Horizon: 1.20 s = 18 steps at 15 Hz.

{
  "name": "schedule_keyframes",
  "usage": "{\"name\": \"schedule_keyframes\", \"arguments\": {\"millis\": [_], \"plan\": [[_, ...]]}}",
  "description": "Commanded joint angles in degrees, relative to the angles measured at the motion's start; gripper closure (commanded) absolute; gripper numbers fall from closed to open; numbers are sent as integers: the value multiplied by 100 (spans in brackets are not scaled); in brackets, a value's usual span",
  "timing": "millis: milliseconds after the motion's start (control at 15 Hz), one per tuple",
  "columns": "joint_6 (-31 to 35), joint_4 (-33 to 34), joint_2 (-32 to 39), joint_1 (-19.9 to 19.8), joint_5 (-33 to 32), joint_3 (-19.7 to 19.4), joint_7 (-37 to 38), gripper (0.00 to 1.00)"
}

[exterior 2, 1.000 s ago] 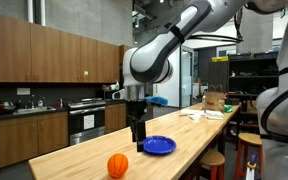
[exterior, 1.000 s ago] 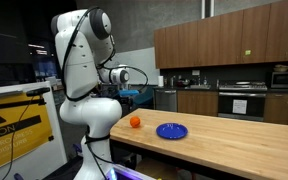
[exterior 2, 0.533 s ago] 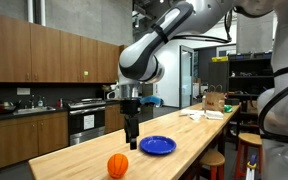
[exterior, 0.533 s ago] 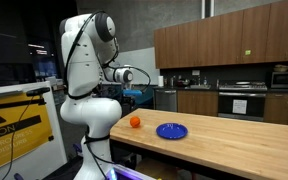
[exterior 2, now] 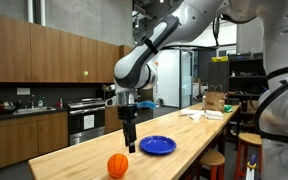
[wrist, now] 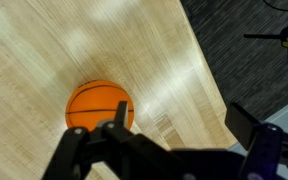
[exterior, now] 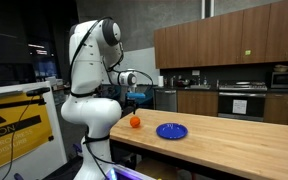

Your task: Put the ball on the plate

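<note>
Ball: the ball (exterior: pixel 135 122) sits on the table (exterior: pixel 234 135) near its end, just beside the plate (exterior: pixel 171 131) but apart from it
Gripper: the gripper (exterior 2: pixel 130 144) is spread wide and empty, above the ball
Offset: in the wrist view the ball (wrist: pixel 99 105) lies off-centre
Risk: a finger landing first may knock it rolling over the nearby edge
Later risk: released high, it may roll off the flat plate

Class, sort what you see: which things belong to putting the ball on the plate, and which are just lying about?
Job: ball, plate, open hand.
Lying about: brown bag, white clutter beside it.
</note>
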Motion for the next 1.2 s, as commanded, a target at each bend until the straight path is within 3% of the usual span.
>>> {"name": "schedule_keyframes", "arguments": {"millis": [0,400,800,1133], "plan": [[-58,312,350,-138,-218,122,11,0],[198,386,538,-189,-842,204,-41,0],[553,335,597,-221,-841,316,-322,0],[334,494,760,-362,-1159,219,-662,0]]}}
